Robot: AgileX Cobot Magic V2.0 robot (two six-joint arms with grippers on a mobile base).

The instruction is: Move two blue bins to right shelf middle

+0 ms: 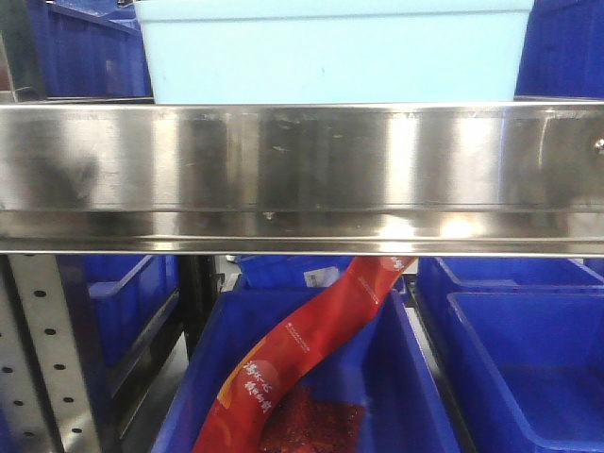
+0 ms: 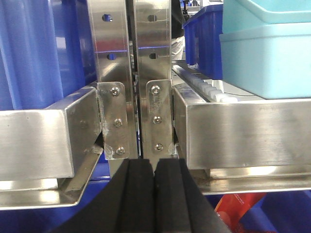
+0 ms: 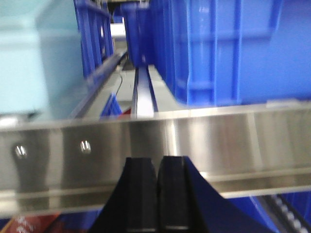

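A light blue bin (image 1: 330, 52) sits on the steel shelf (image 1: 302, 170) right in front of me; it also shows in the left wrist view (image 2: 265, 53) and the right wrist view (image 3: 29, 63). Dark blue bins (image 3: 228, 48) stand on the same shelf level to its right. My left gripper (image 2: 155, 167) is shut and empty, facing the two shelf uprights (image 2: 133, 73). My right gripper (image 3: 156, 165) is shut and empty, just in front of the shelf's front rail (image 3: 155, 141). Neither gripper shows in the front view.
Below the shelf a dark blue bin (image 1: 415, 396) holds a red snack bag (image 1: 302, 359). More dark blue bins (image 1: 519, 349) sit at the lower right and lower left (image 1: 132, 302). A perforated steel post (image 1: 33, 359) stands at the left.
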